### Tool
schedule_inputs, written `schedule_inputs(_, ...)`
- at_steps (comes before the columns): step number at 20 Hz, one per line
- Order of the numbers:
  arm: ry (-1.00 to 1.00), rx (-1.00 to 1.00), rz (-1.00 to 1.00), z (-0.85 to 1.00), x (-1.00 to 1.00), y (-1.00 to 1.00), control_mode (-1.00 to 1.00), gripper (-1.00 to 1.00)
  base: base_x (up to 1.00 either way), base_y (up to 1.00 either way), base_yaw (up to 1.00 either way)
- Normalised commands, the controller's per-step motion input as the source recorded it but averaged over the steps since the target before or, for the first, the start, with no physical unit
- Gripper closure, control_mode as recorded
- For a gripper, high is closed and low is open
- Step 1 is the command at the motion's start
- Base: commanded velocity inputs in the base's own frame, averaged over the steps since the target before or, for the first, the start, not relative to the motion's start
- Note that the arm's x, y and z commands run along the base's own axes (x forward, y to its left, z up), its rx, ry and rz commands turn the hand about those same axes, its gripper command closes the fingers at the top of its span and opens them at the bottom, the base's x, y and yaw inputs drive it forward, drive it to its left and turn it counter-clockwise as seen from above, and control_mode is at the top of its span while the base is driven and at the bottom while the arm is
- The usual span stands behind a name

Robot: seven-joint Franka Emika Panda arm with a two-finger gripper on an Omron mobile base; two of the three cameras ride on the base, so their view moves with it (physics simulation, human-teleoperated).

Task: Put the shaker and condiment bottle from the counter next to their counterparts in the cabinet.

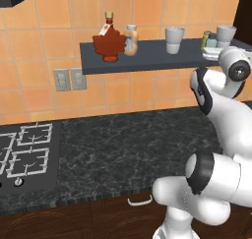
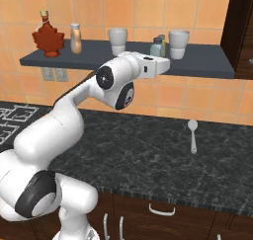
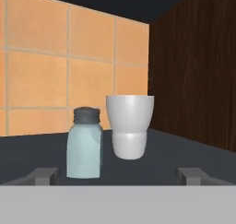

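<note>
Arm shell [image 2: 54, 120]: glossy white, smooth rounded links, thick and tube-like, no seams marked.
Joints [image 2: 34, 197]: dark grey to black bands and oval inlays set into the white casing where links meet.
Joint cap [image 2: 106, 77]: round dark disc with a paler grey hub, ringed in white; a like one shows in the left base view [image 1: 238, 71].
Hand housing [image 2: 152, 66]: white boxy block with a small dark spot on its side.
Pincer [image 3: 117, 176]: two small dark grey finger tips [image 3: 44, 175], square-cut, matt.
Markings: no lettering, cables or screws can be made out.
</note>
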Motion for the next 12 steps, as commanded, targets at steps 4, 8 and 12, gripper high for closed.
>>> schedule_inputs(4, 0.06, 0.0, 0.03, -0.16, -0.96, 0.49, -1.0, -1.0, 0.0, 0.0, 0.0)
schedule_inputs(8, 0.03, 0.0, 0.0, -0.06, -1.0, 0.31, -1.0, -1.0, 0.0, 0.0, 0.0)
schedule_inputs(12, 0.01, 0.0, -0.12, -0.11, -1.0, 0.01, -1.0, -1.0, 0.0, 0.0, 0.0)
